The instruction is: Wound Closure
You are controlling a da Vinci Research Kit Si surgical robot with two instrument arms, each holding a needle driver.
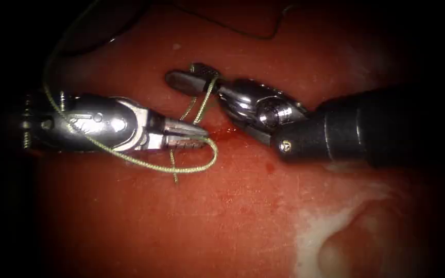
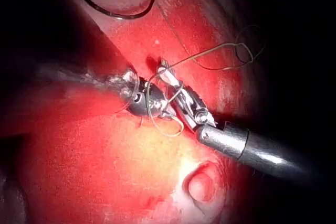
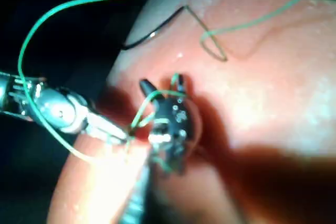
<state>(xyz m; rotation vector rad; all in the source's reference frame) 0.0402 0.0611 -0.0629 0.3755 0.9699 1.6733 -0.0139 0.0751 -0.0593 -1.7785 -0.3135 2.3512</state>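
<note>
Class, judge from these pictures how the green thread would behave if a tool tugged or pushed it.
The thread is probably floppy: it lies in loose curves over the left tool and around the right tool's open hand. Likely very light, since its loop stands off the tissue. Pushing would probably just bend it.

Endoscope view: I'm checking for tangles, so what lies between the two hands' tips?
Green thread spans that gap, running from the right hand down toward the left hand, over red-stained tissue.
</note>
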